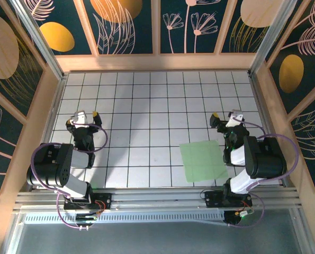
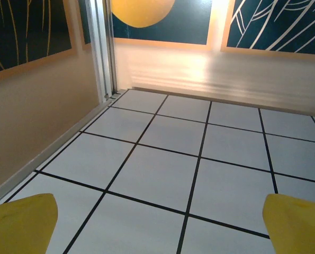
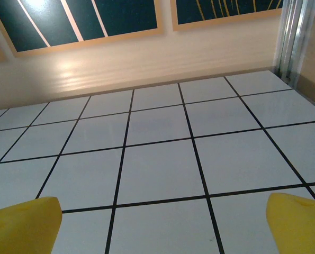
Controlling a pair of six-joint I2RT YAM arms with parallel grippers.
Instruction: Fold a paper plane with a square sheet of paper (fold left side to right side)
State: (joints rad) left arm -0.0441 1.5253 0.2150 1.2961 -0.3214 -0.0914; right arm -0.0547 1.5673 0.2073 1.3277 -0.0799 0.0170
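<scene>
Square sheet of paper [image 1: 202,160]: pale green, lying flat in the lower right of the top view, on the white tiled surface [image 1: 146,106]; its right edge runs under the right arm.
Left hand [image 1: 83,117]: at the middle left of the top view, spread wide and holding nothing, well apart from the sheet.
Left wrist view: yellow fingertips [image 2: 19,222] sit in the two bottom corners, with bare tiles between them.
Right hand [image 1: 228,117]: middle right, above the sheet's upper right corner in the frame, spread wide and holding nothing.
Right wrist view: yellow fingertips [image 3: 22,225] stand far apart over bare tiles.
</scene>
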